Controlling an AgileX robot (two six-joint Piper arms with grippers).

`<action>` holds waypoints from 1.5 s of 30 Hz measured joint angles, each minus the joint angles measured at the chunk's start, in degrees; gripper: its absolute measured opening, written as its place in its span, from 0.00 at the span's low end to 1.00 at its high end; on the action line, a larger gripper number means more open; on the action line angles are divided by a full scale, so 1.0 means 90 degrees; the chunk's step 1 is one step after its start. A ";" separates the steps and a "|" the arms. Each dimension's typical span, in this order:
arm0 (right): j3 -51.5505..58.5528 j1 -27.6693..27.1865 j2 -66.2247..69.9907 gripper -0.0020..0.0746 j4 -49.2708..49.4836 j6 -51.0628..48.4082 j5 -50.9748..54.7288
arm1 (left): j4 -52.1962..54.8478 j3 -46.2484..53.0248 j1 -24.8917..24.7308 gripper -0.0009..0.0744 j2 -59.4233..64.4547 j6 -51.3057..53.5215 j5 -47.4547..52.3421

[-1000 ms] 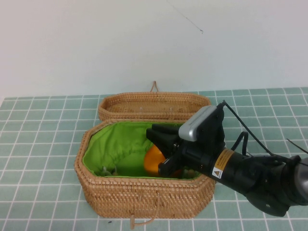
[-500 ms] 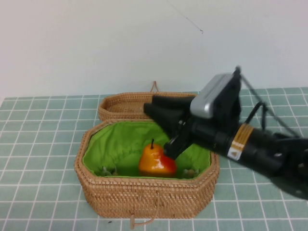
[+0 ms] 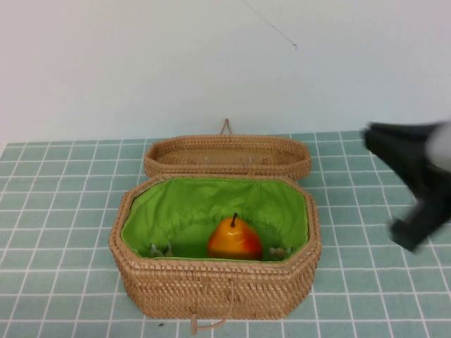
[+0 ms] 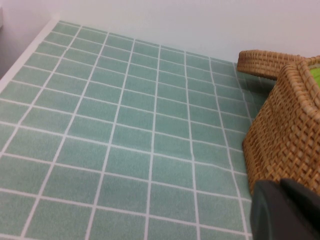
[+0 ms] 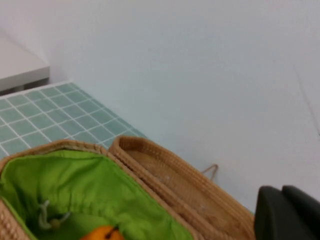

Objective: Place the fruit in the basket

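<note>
The fruit, a small yellow-orange pear (image 3: 235,239) with a red blush and a dark stem, stands on the green lining inside the open wicker basket (image 3: 211,289). Its top also shows in the right wrist view (image 5: 102,233), inside the basket (image 5: 30,152). My right gripper (image 3: 386,186) is closed and empty, blurred, raised off to the right of the basket and clear of it; part of it shows in the right wrist view (image 5: 287,215). My left gripper (image 4: 282,210) is low beside the basket's left outer wall (image 4: 290,130) and out of the high view.
The shallow unlined wicker lid (image 3: 225,156) lies just behind the basket, against the white wall; it also shows in both wrist views (image 4: 260,62) (image 5: 185,190). Green tiled table (image 3: 63,232) spreads to the left and right of the basket.
My right gripper let go of the pear inside the basket, then rose and pulled back to the right. The pear stays standing in the basket. The basket and lid have not moved.
</note>
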 joint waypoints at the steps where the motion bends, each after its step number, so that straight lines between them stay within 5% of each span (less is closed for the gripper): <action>1: 0.0152 0.0000 -0.0257 0.02 0.0000 -0.0011 0.0092 | 0.0000 0.0000 0.0000 0.01 0.0000 0.0000 0.0000; 15: 0.1935 0.0000 -0.3429 0.02 -0.0476 0.0018 0.1757 | 0.0000 0.0000 0.0000 0.01 0.0000 0.0000 0.0000; 38: 0.2221 -0.0025 -0.3626 0.02 -0.0560 0.0317 0.1950 | 0.0000 0.0000 0.0000 0.01 0.0000 0.0000 0.0000; 45: 0.2274 -0.2310 -0.3758 0.02 -0.0182 0.1064 0.1314 | 0.0000 0.0000 -0.0001 0.01 0.0000 0.0000 0.0000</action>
